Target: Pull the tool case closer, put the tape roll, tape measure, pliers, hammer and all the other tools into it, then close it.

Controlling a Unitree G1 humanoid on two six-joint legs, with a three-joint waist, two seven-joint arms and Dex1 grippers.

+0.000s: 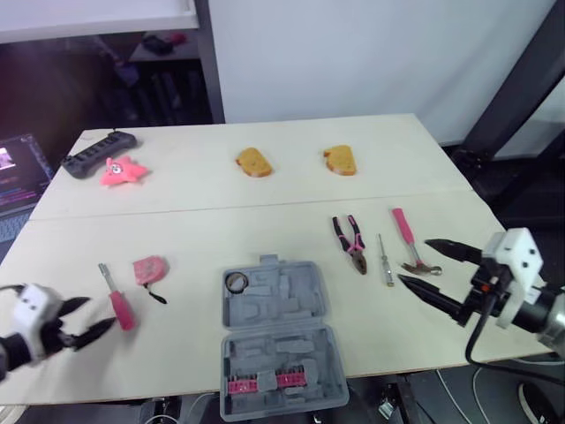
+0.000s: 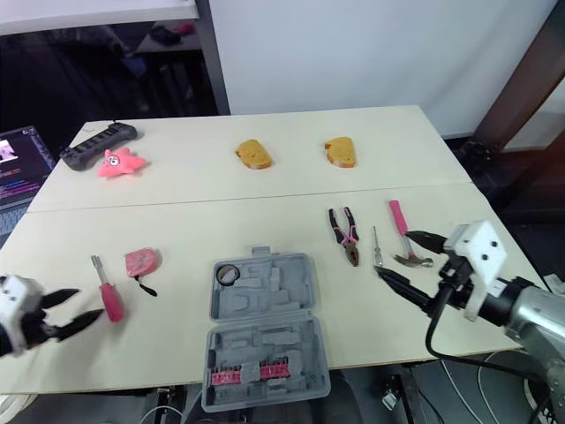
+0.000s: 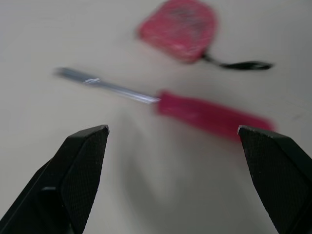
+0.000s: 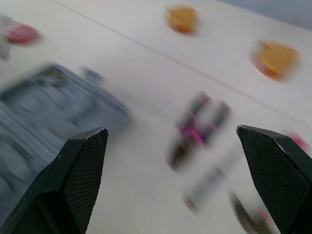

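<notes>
Tool case [image 1: 274, 340] lies open flat at the near-centre of the table [image 1: 194, 212], between my 2 grippers. Tape roll [image 1: 236, 282] sits in its far-left compartment. Left of the case are the red-handled screwdriver [image 1: 117, 300] and the pink tape measure [image 1: 149, 268] just beside it. Right of the case are the pliers [image 1: 350, 241], a small screwdriver [image 1: 386, 260] and the pink-handled hammer [image 1: 409, 240]. My left gripper [image 1: 95, 315] is spread wide and empty, near the red screwdriver handle. My right gripper [image 1: 415, 261] is spread wide and empty, by the hammer head. At the far side are 2 bread pieces [image 1: 253, 162], a pink star toy [image 1: 121, 170] and a black power strip [image 1: 99, 153].
</notes>
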